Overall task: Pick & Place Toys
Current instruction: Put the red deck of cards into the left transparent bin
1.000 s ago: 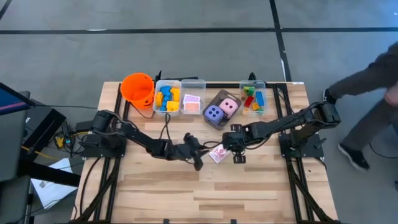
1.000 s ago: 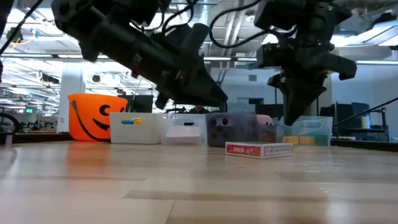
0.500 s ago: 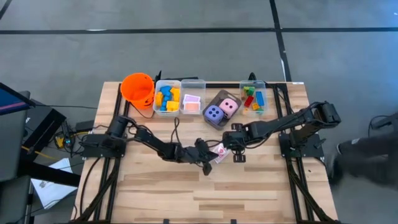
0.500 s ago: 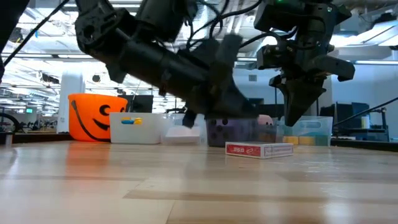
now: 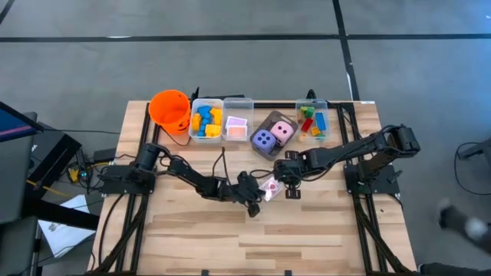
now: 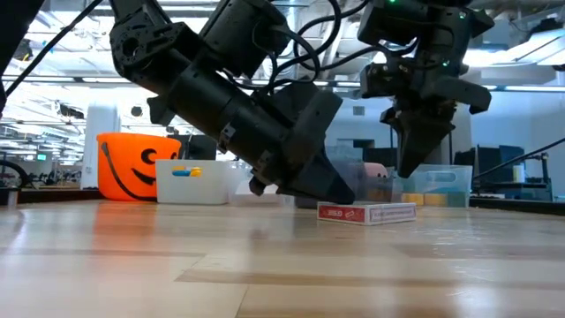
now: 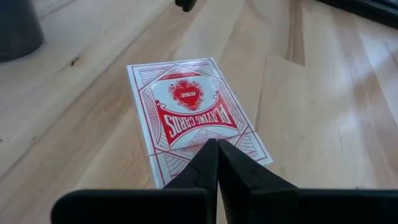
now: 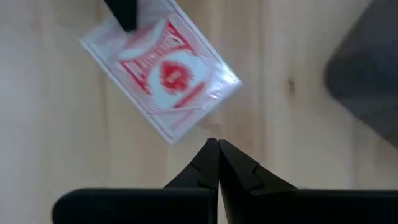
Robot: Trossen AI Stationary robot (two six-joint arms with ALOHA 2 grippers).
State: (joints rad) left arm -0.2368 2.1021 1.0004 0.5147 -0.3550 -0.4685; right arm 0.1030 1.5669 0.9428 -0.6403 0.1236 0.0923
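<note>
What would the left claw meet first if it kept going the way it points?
Most likely the card deck lying flat on the table: the shut left claw points right at its near edge.

My two arms were dark, near-black, built of chunky jointed segments with loose black cables looping beside them. The left gripper [image 7: 217,163] and the right gripper [image 8: 217,163] each ended in two matte black fingers tapering to wedge-shaped points.
</note>
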